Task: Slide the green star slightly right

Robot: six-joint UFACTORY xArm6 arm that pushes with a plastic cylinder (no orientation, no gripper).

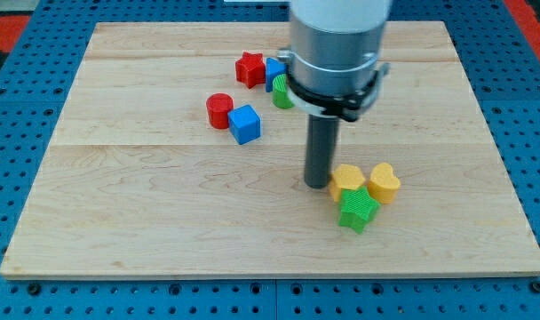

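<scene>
The green star [358, 211] lies at the view's lower right of the wooden board [163, 213]. It touches a yellow hexagon block [346, 181] just above it and sits below-left of a yellow heart block [385, 183]. My tip [318, 185] rests on the board just left of the yellow hexagon, above-left of the green star and a small gap away from it. The rod rises into the grey arm body, which hides part of the blocks at the top.
A red star [250, 68], a blue block [273, 69] and a green block [281, 92] cluster at top centre, partly hidden by the arm. A red cylinder [219, 110] and blue cube [245, 124] lie left of centre.
</scene>
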